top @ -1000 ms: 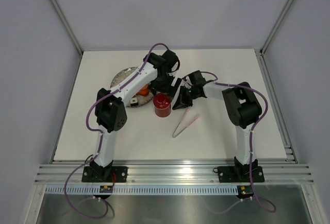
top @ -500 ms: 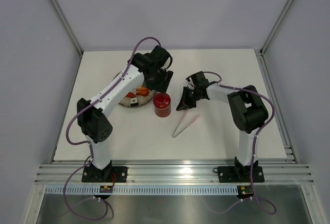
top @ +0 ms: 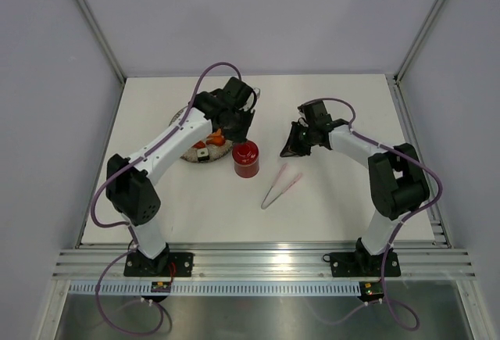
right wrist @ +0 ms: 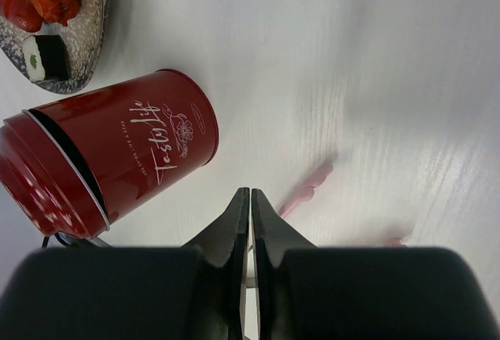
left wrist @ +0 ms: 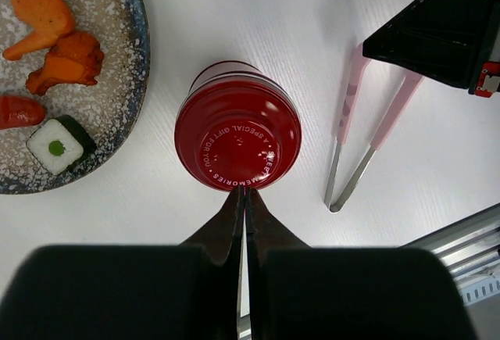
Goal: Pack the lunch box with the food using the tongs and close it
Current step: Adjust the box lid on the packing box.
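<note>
Currently left claw (left wrist: 241,191) and right claw (right wrist: 250,194) are pinched together near one lunch box (top: 245,158), one tongs (top: 281,185).

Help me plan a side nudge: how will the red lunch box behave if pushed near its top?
The lunch box stands upright and is taller than wide, so a high push may tip it. Being round, it would probably roll once down. Its glossy painted wall looks slippery to grip.

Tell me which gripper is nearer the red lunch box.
Left. The left gripper hangs shut just over the lunch box, at the edge of its lid. The right gripper sits farther off to the box's right, near the tongs.
</note>
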